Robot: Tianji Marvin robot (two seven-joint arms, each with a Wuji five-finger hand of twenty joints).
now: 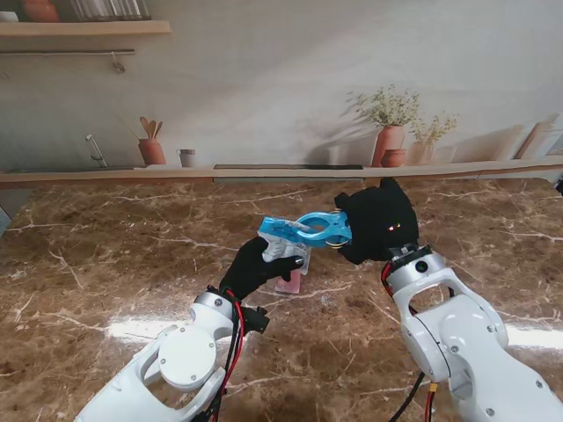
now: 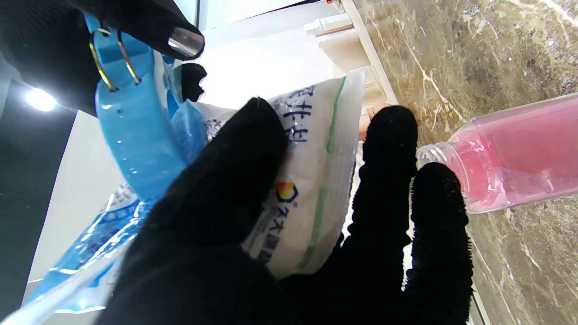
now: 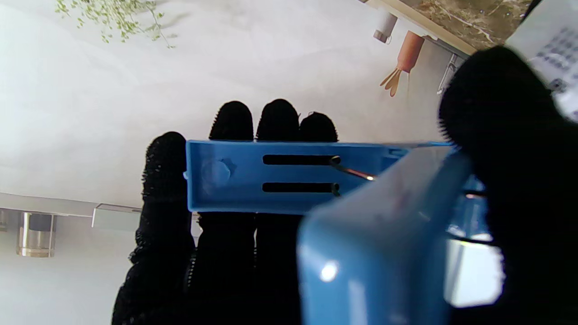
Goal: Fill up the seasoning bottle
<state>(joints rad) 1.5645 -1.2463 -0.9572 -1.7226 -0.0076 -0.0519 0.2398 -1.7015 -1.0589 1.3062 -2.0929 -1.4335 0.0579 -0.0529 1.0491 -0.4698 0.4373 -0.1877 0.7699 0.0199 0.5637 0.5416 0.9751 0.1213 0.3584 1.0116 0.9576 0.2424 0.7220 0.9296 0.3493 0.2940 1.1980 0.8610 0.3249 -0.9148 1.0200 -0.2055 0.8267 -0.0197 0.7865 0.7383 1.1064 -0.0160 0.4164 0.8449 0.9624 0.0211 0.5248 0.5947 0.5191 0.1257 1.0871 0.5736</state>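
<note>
My left hand (image 1: 251,268) in a black glove holds a white and blue seasoning bag (image 1: 283,242) raised above the table; its fingers (image 2: 235,180) wrap the bag (image 2: 311,180). A blue clip (image 1: 324,229) grips the bag's top, and my right hand (image 1: 376,221) is closed on that clip (image 3: 271,183). The clip (image 2: 133,131) sits on the bag's blue end. A clear bottle with pink contents (image 1: 290,280) stands on the table just behind the left hand, mostly hidden. In the left wrist view the bottle (image 2: 515,153) shows an uncapped neck beside my fingertips.
The brown marble table (image 1: 114,255) spreads around both hands. A ledge (image 1: 281,171) runs along the far edge with printed pots and plants on the wall behind it.
</note>
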